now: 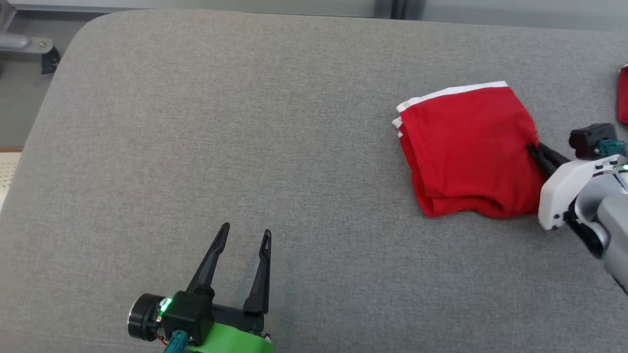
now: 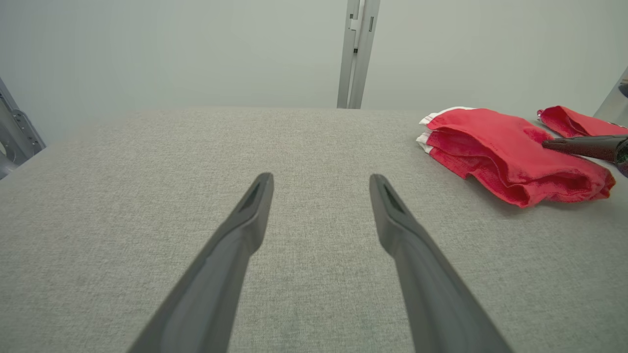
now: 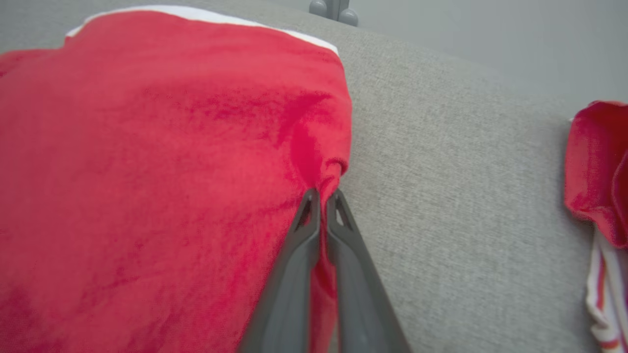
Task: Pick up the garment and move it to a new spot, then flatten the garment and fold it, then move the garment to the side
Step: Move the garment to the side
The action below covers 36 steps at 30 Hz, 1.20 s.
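Nearest, at seven o'clock, the left hand (image 1: pixel 246 228) is spread wide and empty above the grey table (image 1: pixel 294 122). At three o'clock the right hand (image 1: pixel 532 147) is closed tight on the right edge of the folded red garment (image 1: pixel 466 147) lying there. Another red cloth (image 1: pixel 623 95) lies beyond at two o'clock.
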Tool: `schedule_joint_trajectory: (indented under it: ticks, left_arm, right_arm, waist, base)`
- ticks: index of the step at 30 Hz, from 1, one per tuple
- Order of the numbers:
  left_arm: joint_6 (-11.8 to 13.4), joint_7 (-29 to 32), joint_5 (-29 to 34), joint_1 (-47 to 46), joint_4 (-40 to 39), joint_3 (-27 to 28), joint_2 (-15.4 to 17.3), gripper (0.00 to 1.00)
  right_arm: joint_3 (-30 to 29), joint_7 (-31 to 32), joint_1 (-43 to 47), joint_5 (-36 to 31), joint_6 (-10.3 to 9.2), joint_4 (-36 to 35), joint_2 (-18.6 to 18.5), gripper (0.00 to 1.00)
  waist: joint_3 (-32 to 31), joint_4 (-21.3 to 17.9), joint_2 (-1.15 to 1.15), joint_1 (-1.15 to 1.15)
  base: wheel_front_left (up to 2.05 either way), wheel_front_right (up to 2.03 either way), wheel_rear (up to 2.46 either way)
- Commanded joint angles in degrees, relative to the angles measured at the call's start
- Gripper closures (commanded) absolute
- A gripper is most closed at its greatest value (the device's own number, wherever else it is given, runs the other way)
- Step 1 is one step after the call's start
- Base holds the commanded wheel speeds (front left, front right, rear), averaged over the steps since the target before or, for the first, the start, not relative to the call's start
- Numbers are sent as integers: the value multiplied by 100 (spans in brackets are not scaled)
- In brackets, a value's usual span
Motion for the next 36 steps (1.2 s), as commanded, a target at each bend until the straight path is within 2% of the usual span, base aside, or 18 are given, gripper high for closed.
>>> schedule_joint_trajectory:
  ticks: [1,8,15,25,32,33,34,36]
  left_arm:
    - [-17,-18,-7,-122,-35,26,16,0]
    - [-141,-17,160,-289,-71,77,16,0]
    - [-295,-17,434,-485,-119,192,18,0]
    - [-459,-17,631,-773,-250,229,133,0]
    - [-505,-17,665,-865,-292,242,155,0]
    - [-511,-17,674,-881,-294,239,155,0]
    - [-518,-17,683,-895,-288,225,156,0]
    - [-530,-17,698,-928,-268,195,155,0]
  right_arm:
    - [78,-156,-168,-139,-12,-2,-170,100]
    - [241,-459,-677,-534,-12,71,-742,100]
    - [37,-598,-1220,-808,-12,237,-1266,100]
    - [-466,-672,-1818,-1312,-12,508,-1858,100]
    - [-945,-692,-1982,-1589,-12,701,-2104,100]
    - [-1053,-696,-2016,-1656,-12,750,-2095,65]
    - [-1133,-697,-2029,-1737,-12,790,-2074,0]
    - [-1368,-689,-2113,-1929,-12,855,-2002,0]
  waist:
    - [132,-225,0,0]
    - [384,-715,0,0]
    - [782,-1013,0,0]
    - [1381,-1072,0,0]
    - [1547,-1058,0,0]
    - [1570,-1060,0,0]
    - [1584,-1059,0,0]
    - [1604,-1051,0,0]
  base:
    - [0,0,0]
    - [0,0,0]
    - [0,0,0]
    - [0,0,0]
    - [0,0,0]
    - [0,0,0]
    - [0,0,0]
    - [0,0,0]
